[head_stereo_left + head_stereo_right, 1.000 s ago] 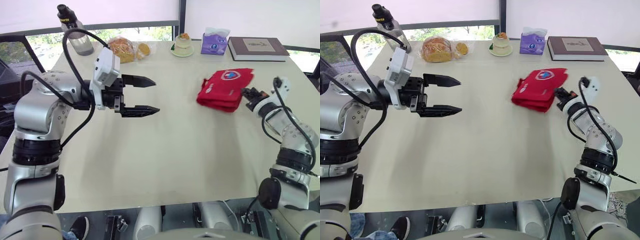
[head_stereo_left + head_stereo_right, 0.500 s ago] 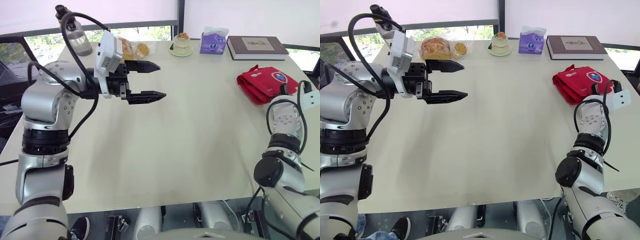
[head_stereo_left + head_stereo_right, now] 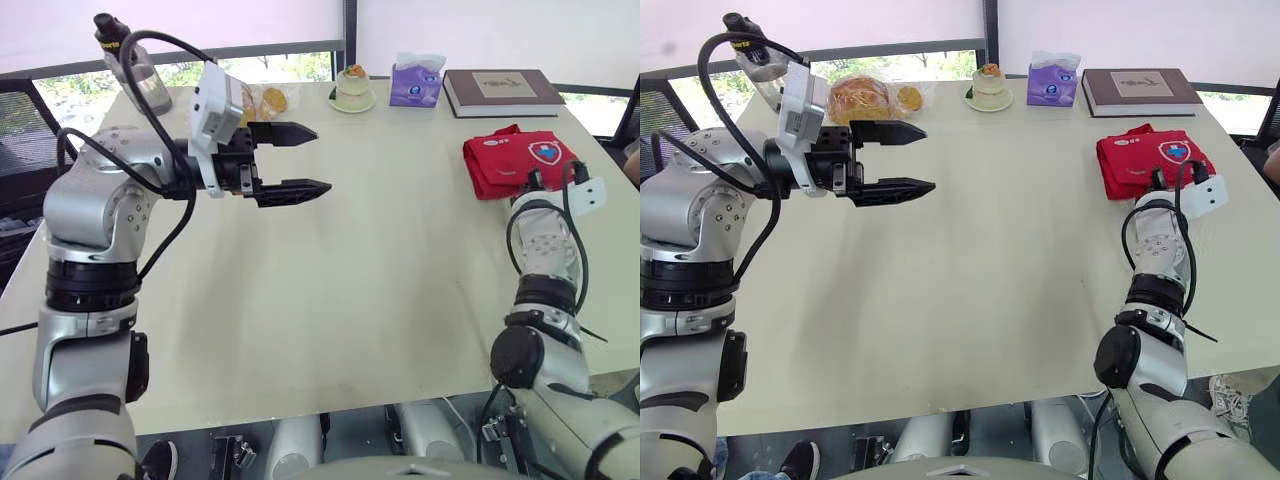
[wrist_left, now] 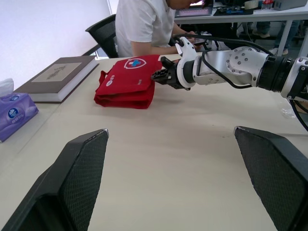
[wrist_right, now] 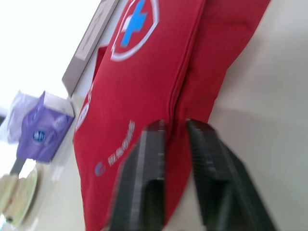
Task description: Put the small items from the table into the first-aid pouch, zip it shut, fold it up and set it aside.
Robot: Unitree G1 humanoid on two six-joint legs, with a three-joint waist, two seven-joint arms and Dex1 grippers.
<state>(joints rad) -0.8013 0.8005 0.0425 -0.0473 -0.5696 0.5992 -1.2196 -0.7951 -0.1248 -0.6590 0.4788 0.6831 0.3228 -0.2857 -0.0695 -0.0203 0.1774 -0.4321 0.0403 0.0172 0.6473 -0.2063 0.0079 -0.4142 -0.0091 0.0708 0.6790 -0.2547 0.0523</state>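
Note:
The red first-aid pouch point(image 3: 518, 160) lies folded on the table's right rear, its white shield with a blue cross facing up. My right gripper point(image 5: 174, 124) is at the pouch's near edge, its fingers closed on the red fabric point(image 4: 126, 81). From the left wrist view, that gripper point(image 4: 161, 77) touches the pouch's right end. My left gripper point(image 3: 322, 158) hangs open above the left rear of the table, holding nothing, far from the pouch.
Along the back edge stand a bottle point(image 3: 125, 60), bagged bread point(image 3: 262, 98), a small cake on a plate point(image 3: 352, 88), a purple tissue pack point(image 3: 415, 82) and a book point(image 3: 497, 90). A person in a white shirt point(image 4: 144, 24) sits beyond the pouch.
My right gripper has dragged the pouch from mid-table to the right rear. My left gripper has lifted and moved back a little. The head camera has shifted too.

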